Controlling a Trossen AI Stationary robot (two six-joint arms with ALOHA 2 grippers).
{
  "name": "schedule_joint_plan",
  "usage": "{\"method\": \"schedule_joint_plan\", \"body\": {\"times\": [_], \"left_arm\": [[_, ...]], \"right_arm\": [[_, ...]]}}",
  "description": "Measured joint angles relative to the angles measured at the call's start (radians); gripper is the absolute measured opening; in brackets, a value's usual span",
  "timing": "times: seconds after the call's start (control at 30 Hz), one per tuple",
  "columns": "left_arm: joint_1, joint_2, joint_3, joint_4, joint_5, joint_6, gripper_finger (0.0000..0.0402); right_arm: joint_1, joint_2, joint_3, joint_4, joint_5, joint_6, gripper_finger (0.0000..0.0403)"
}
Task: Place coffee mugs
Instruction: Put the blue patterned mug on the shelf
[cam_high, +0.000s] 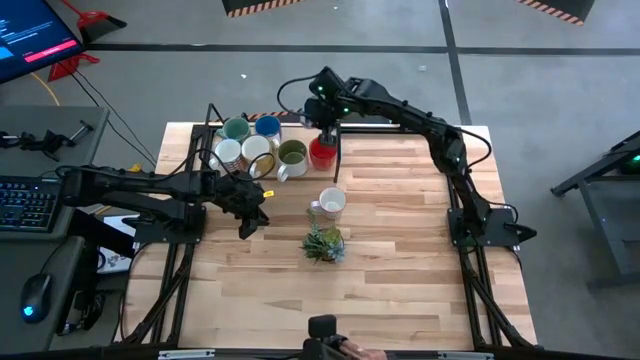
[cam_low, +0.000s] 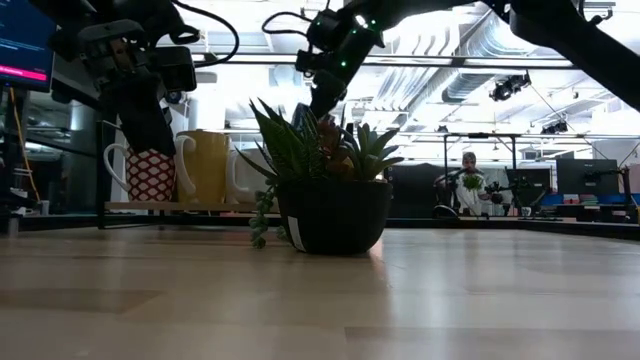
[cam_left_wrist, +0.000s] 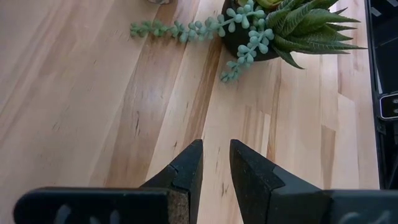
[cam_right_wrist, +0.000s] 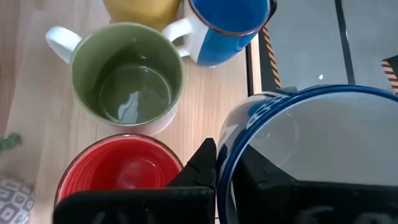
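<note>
- The right gripper (cam_right_wrist: 227, 165) has its jaws clamped on the wall of a blue-rimmed white mug (cam_right_wrist: 311, 137), one jaw inside the cup and one outside. It holds the mug above the back cluster, over the gap beside the red mug (cam_right_wrist: 121, 171) and the olive green mug (cam_right_wrist: 127, 78).
- We judge these mugs stiff, glazed and slick, with a fair weight for their size. They chip easily if one knocks another, so a rim pinch needs firm pressure and a slow descent.
- The wall just off the handle looks like the best hold. The handles themselves seem too narrow for these jaws.
- The other mugs stand packed at the back of the surface (cam_high: 400, 280), the blue mug (cam_right_wrist: 230, 28) among them. One white mug (cam_high: 331, 201) stands apart, near the succulent plant (cam_high: 324, 243).
- The left gripper (cam_left_wrist: 216, 144) hangs over bare wood near the plant, with a narrow gap between its jaws and nothing in them.
- From above, the right arm covers the held mug, so we cannot see its handle or how high its base is.
- In the low view the plant blocks the middle of the cluster, and only a patterned mug (cam_low: 150, 172) and a yellow mug (cam_low: 205, 165) show clearly.
- The spacing between neighbouring mugs is hard to judge, and several seem to touch.
</note>
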Motion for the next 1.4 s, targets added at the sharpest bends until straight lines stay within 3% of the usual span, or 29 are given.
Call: {"method": "schedule_joint_plan", "body": {"times": [0.67, 1.4], "left_arm": [[0.000, 0.000, 0.000, 0.000, 0.000, -0.001, 0.0071], [0.000, 0.000, 0.000, 0.026, 0.000, -0.002, 0.0071]], "right_arm": [[-0.011, 0.009, 0.000, -0.086, -0.003, 0.001, 0.0000], [-0.009, 0.009, -0.075, -0.031, 0.029, 0.020, 0.0000]]}}
